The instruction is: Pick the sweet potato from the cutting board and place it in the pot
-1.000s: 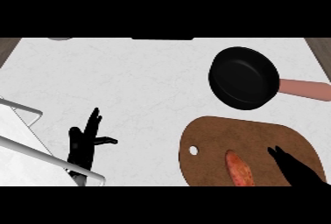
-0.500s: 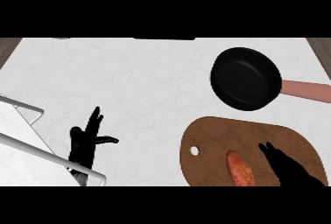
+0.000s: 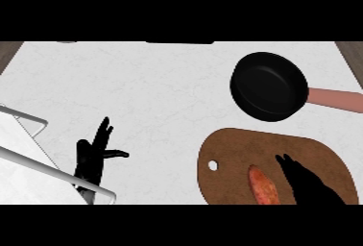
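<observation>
Right hand (image 3: 306, 178): fingers straight, over cutting board (image 3: 234, 144), just beside sweet potato (image 3: 264, 186); left hand (image 3: 93, 156) open, fingers up, on desk (image 3: 142, 86).

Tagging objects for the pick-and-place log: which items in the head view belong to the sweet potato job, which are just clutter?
Job:
- sweet potato, lying on the cutting board
- black pot with a pink handle, beyond the board
- right hand, over the board beside the sweet potato

Not part of it:
- left hand, open, resting at lower left
- metal rack at the left edge
</observation>
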Controlling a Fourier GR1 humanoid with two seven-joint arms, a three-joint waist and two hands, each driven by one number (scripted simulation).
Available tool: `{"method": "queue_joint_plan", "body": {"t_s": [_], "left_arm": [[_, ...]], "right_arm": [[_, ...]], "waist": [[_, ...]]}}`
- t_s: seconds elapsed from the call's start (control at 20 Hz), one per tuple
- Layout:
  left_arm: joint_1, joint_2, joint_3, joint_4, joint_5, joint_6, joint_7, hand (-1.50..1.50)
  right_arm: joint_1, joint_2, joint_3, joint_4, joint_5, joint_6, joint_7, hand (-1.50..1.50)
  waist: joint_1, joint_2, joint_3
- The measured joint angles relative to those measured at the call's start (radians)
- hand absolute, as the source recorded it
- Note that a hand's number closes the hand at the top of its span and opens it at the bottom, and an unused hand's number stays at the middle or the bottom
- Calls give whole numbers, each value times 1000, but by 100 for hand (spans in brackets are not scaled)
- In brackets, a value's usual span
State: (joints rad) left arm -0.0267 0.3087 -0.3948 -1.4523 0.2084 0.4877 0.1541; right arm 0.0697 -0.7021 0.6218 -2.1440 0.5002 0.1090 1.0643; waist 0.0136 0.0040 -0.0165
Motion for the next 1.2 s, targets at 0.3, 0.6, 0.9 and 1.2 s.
{"method": "queue_joint_plan", "body": {"t_s": [0.3,0.6,0.9,1.2], "left_arm": [[1,-2,8,-2,-13,-7,12,0],[5,-12,41,-13,-39,-25,54,0],[11,-25,125,-20,-88,-56,100,0],[19,-42,191,-23,-132,-101,120,0]], "right_arm": [[-29,52,12,67,1,11,-2,-150],[-33,97,19,125,9,9,-13,-150],[-44,138,16,182,20,6,-26,-150],[-56,165,11,222,38,2,-49,150]], "waist": [[-2,-1,-2],[-6,-2,-8],[-4,-3,-15],[-9,-4,-19]]}}
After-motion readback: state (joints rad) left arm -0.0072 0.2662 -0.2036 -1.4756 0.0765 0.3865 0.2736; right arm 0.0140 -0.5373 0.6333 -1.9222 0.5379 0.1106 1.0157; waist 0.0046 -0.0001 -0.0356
